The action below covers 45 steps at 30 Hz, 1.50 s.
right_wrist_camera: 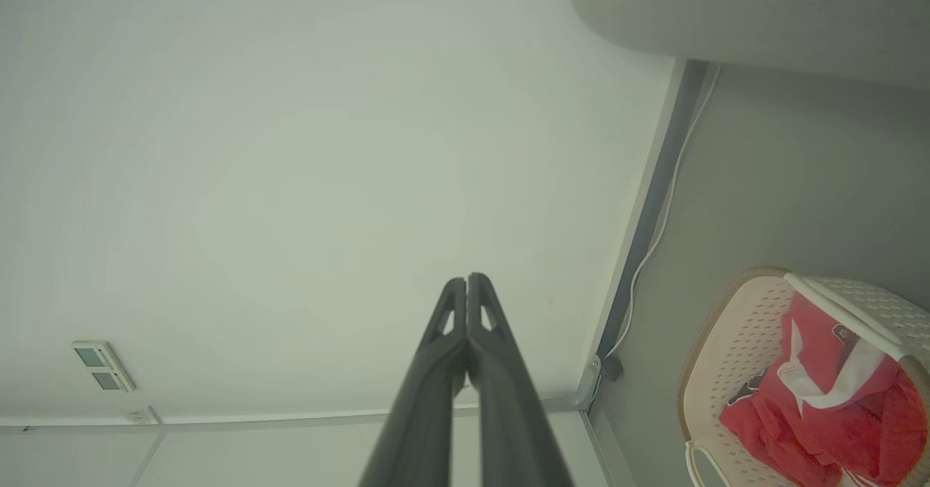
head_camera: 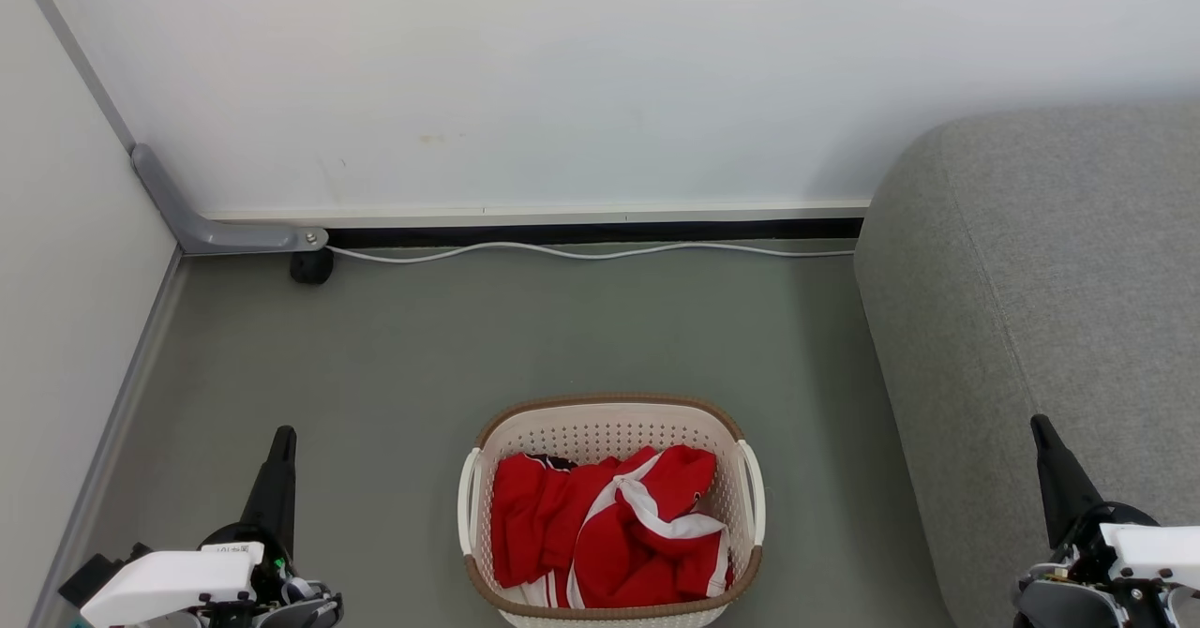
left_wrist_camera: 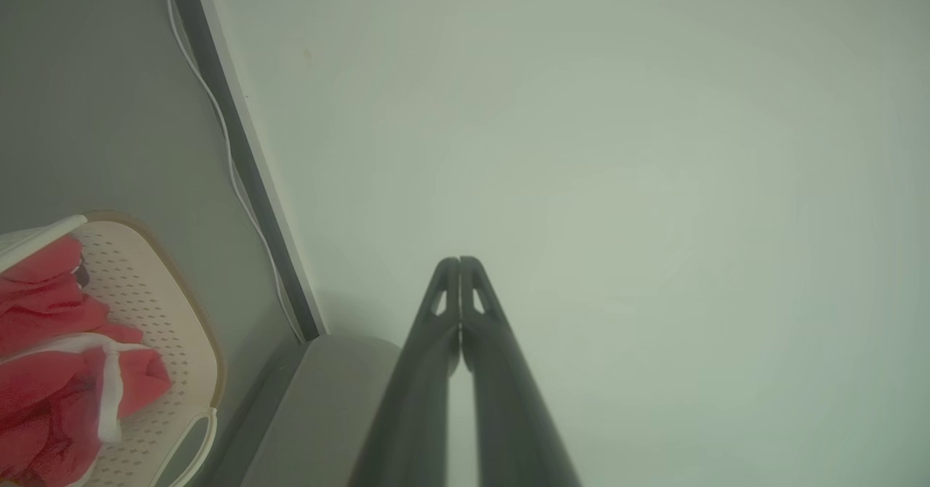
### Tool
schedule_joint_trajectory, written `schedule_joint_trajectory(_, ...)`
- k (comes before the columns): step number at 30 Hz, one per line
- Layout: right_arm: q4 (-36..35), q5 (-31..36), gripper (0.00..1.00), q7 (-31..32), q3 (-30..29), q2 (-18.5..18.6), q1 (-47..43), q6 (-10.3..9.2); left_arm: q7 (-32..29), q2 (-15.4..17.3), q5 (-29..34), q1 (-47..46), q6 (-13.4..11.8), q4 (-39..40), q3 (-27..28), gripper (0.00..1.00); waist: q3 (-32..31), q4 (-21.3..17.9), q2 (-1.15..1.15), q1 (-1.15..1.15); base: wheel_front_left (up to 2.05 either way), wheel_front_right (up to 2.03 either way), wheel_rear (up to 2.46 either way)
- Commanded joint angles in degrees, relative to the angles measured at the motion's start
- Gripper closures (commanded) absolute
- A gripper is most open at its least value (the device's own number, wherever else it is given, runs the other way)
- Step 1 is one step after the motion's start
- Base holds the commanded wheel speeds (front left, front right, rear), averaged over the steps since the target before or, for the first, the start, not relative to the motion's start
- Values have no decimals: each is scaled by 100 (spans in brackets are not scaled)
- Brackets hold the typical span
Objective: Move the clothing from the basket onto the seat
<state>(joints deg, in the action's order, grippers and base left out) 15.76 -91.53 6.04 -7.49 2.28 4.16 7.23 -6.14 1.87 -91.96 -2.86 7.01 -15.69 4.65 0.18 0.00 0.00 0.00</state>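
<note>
Grey floor (head_camera: 375, 356) met a white wall (head_camera: 562, 75), w/ a cable (head_camera: 581, 251) along its base. Basket (head_camera: 609, 414) sat mid-floor, red clothing (head_camera: 600, 525) heaped inside, seat (head_camera: 1050, 262) to its right. L gripper (head_camera: 283, 436) & R gripper (head_camera: 1039, 422) hung either side of the basket, apart from it, fingers pressed together, gripping nothing.

A plain white wall (head_camera: 600, 75) meets a dull grey-green floor (head_camera: 562, 328) along a dark skirting strip (head_camera: 591, 231), with a thin white cable (head_camera: 581, 251) lying just before it. A grey metal bracket (head_camera: 216, 230) follows the left corner beside a pale side wall (head_camera: 66, 281). The right wrist view shows a small wall fitting (right_wrist_camera: 103, 365), perhaps a socket plate.
</note>
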Motion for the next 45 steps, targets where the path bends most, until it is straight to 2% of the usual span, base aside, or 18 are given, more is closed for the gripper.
schedule_joint_trajectory(1, -174, -66, 100, 43, 99, 60, 203, 25, -33, 100, -23, -332, 47, 167, 184, 100, 0, 0, 0, 0, 0, 0, 0)
schedule_joint_trajectory(45, -174, -66, 100, 43, 99, 60, 203, 25, -33, 100, -23, -332, 47, 167, 184, 100, 0, 0, 0, 0, 0, 0, 0)
